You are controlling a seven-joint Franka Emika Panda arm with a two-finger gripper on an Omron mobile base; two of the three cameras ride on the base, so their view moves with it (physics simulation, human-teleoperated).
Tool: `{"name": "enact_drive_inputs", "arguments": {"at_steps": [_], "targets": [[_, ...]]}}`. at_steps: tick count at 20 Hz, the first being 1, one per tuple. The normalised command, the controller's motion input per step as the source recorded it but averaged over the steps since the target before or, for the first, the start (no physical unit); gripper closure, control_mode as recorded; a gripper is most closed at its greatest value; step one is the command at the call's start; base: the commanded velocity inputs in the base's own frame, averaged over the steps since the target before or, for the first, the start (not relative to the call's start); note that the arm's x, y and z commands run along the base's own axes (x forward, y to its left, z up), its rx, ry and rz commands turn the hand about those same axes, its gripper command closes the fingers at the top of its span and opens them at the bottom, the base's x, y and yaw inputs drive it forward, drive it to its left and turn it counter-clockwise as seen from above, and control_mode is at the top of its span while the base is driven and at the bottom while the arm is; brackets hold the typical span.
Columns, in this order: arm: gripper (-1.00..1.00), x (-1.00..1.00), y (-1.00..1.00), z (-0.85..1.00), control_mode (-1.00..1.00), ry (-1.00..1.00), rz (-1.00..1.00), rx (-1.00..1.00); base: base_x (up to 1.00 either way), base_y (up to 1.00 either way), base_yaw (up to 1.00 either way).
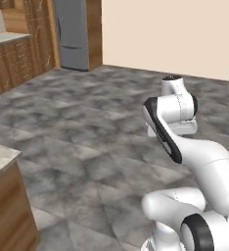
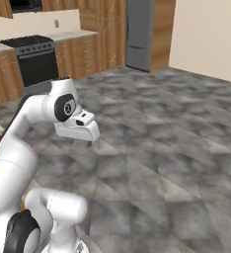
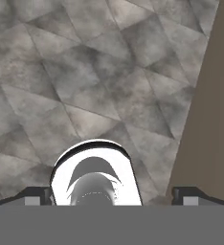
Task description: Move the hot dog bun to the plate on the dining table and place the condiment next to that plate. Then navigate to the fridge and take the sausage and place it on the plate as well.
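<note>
The fridge [image 2: 139,34] stands closed at twelve o'clock across open floor [image 1: 87,127]; the tool [image 3: 112,196], spread and empty, carries nothing, so fetching the sausage remains.

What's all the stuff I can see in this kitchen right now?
fridge: one, grey steel, doors shut, at the far wall between wood panels.
cabinets: a run, brown wood with pale tops, along the far left wall.
stove: one, black with a grey control panel, set in the cabinet run.
table: one corner, pale stone top on a wood base, near left in the left base view.
floor: grey marbled tiles, across the middle.
wall: plain beige, far right.
arm: one, white with dark joints, folded over the base.
end effector: one, dark tips wide apart, holding nothing, pointing down at the floor.
</note>
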Motion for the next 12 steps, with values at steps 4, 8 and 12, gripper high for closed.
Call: {"name": "enact_drive_inputs", "arguments": {"at_steps": [4,8,12], "targets": [[-1.0,0.0,0.0,0.0,1.0,0.0,0.0,0.0,1.0,-0.54,0.35],[-1.0,0.0,0.0,0.0,1.0,0.0,0.0,0.0,1.0,-0.5,0.36],[-1.0,0.0,0.0,0.0,1.0,0.0,0.0,0.0,1.0,-0.43,0.38]]}}
